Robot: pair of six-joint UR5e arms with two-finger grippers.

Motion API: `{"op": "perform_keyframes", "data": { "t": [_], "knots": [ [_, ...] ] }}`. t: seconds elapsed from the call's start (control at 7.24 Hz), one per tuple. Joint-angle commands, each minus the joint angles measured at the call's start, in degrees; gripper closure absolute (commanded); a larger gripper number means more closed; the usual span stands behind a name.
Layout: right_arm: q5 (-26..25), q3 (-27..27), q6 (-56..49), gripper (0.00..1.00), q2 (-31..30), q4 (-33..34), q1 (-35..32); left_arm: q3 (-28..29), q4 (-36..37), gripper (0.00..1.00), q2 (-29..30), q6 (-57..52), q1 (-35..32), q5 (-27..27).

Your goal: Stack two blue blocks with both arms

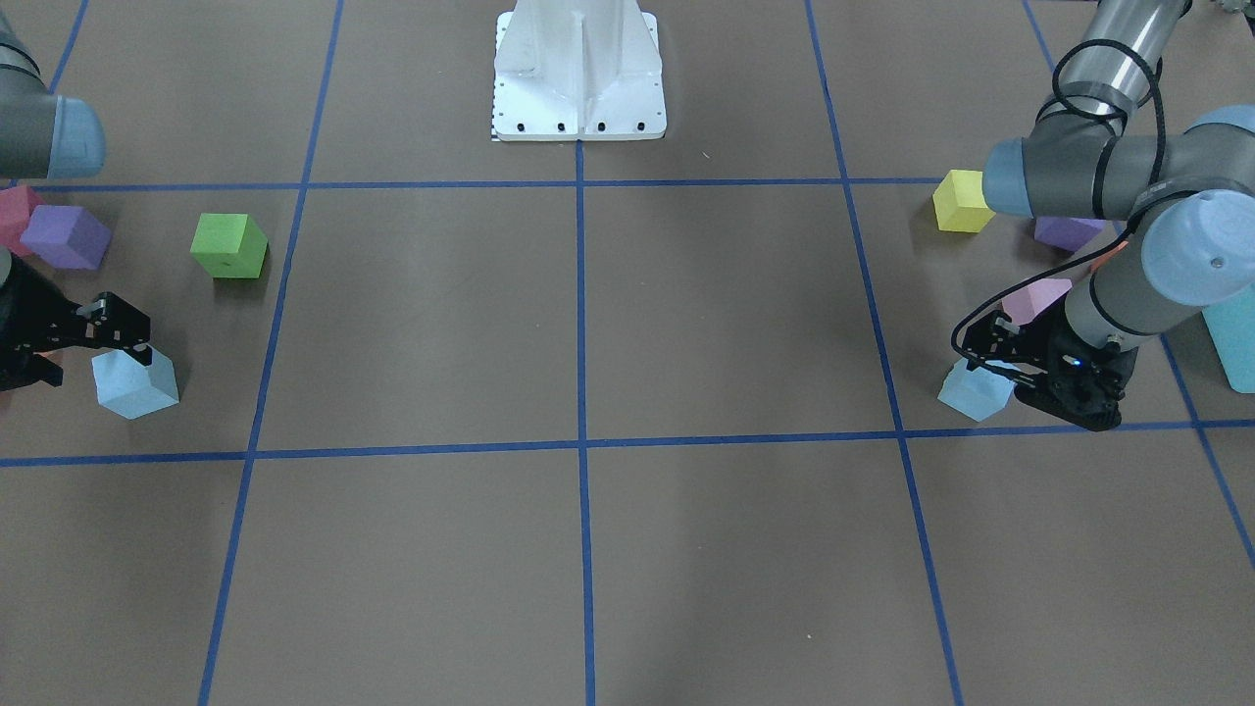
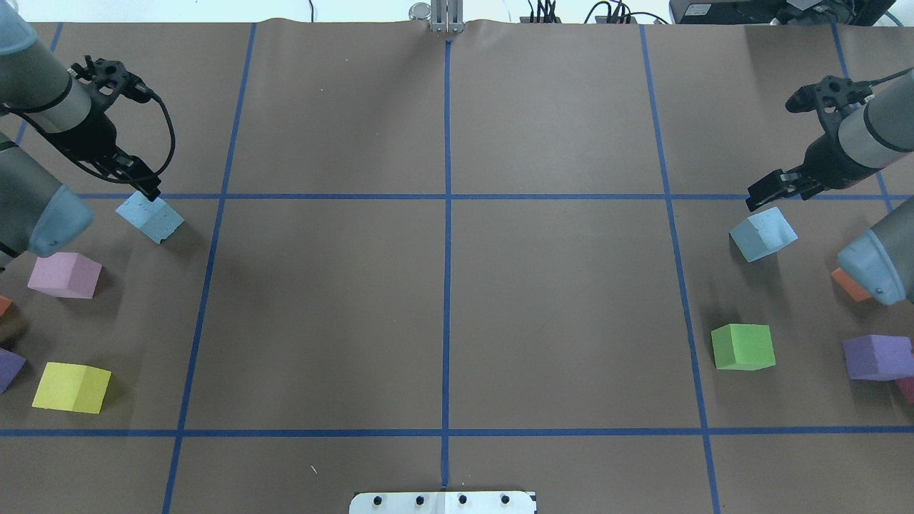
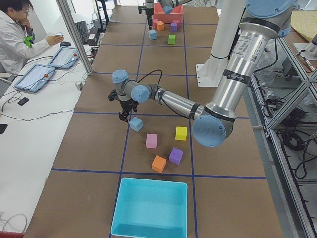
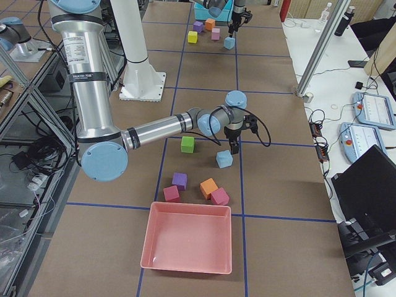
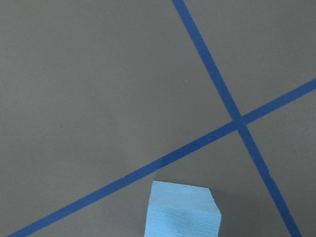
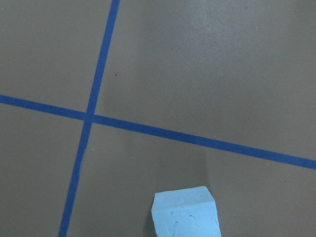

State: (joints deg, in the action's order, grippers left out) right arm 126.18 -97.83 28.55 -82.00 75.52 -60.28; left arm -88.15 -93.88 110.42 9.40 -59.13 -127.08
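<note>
One pale blue block (image 2: pixel 150 218) lies at the table's left, also seen in the front view (image 1: pixel 976 390) and low in the left wrist view (image 5: pixel 181 210). My left gripper (image 2: pixel 146 187) hovers just above it on its far side and looks open and empty (image 1: pixel 990 355). The second blue block (image 2: pixel 762 234) lies at the right, also in the front view (image 1: pixel 135 382) and the right wrist view (image 6: pixel 185 213). My right gripper (image 2: pixel 767 191) hovers just above it and looks open and empty (image 1: pixel 98 361). No fingers show in either wrist view.
Pink (image 2: pixel 64 275), yellow (image 2: pixel 71 387) and purple cubes lie near the left block. Green (image 2: pixel 742 346), purple (image 2: pixel 877 357) and orange (image 2: pixel 850 284) cubes lie near the right one. A turquoise bin (image 3: pixel 148 208) and a pink bin (image 4: pixel 189 244) stand at the table ends. The white base (image 1: pixel 578 98) is at the middle.
</note>
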Motion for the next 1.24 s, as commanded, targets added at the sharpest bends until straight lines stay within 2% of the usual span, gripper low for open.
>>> {"op": "perform_keyframes", "data": {
  "t": [0.0,1.11],
  "knots": [
    [-1.63,1.14,-0.5,0.01,0.09,-0.11,0.69,2.45,0.01,0.02,0.24,0.18,1.29,-0.01],
    [-1.72,4.49,-0.07,0.01,0.0,-3.89,2.1,3.34,0.01,0.02,0.23,1.68,2.61,-0.01]
  ]
}}
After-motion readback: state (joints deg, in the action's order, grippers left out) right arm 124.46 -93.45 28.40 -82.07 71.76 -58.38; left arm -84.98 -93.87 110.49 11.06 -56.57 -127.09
